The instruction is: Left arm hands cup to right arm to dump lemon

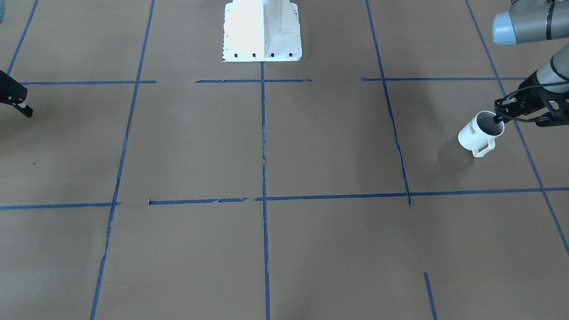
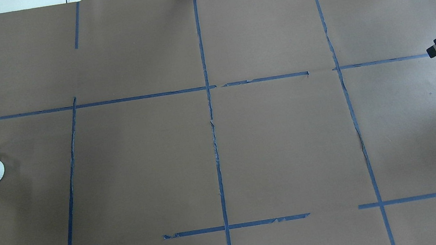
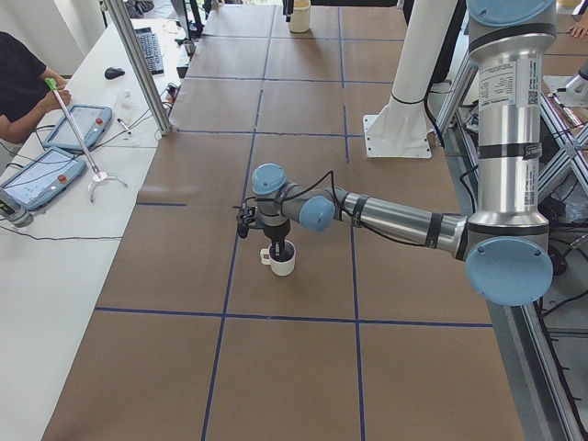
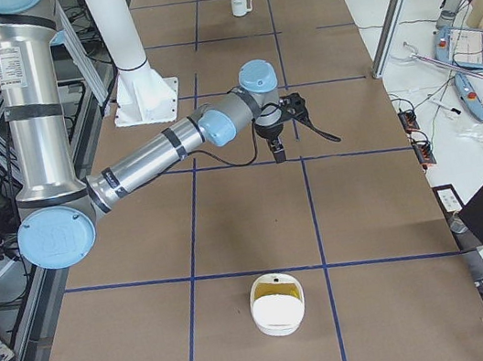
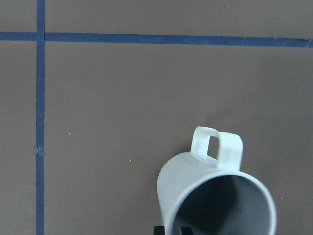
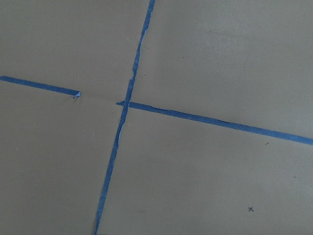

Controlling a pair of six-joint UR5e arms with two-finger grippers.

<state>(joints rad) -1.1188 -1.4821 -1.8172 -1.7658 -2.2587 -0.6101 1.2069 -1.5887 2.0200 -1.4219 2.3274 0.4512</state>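
The left gripper [image 1: 498, 118] is opening around the cup's rim, one finger inside and one outside, well to the robot's left of the white base [image 1: 262, 31]. Leave the cup standing where it is and draw the left gripper away; no lemon shows inside. The right gripper [image 1: 22, 106] hangs well to the base's right; whether its fingers are spread cannot be told.
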